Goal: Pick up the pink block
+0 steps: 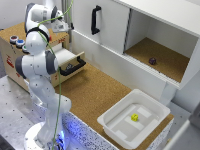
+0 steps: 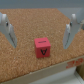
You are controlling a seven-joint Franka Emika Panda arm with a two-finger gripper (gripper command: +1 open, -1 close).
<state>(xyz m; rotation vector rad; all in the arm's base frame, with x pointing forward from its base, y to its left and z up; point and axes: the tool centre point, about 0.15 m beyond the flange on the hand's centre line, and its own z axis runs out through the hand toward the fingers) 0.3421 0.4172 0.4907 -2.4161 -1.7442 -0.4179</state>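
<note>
While the gripper (image 2: 39, 30) hangs over the cork surface (image 2: 35, 22) with its fingers (image 2: 6, 27) spread wide and nothing between them, we note the pink block (image 2: 42, 47) sitting on that cork between the two fingers and a little nearer the camera than the line joining their tips, touching neither.

Our judgement for the step in hand: shift the wrist slightly so the block sits squarely under the midpoint of the fingers, then descend straight. The block looks turned a little relative to the finger line, so a small wrist rotation to bring the pads flat onto two opposite faces should help against it twisting as they close. Close only once the tips are low on the sides, just clear of the cork.

Block itself: small cube, pink to red in the wrist view, dark marking on the face towards the camera, too blurred to read. A pale ledge (image 2: 60, 70) runs just beside the block, on its camera side.

In the exterior view we cannot pick the block out; the gripper sits above the top of the drawer unit, so we judge the block lies there
</note>
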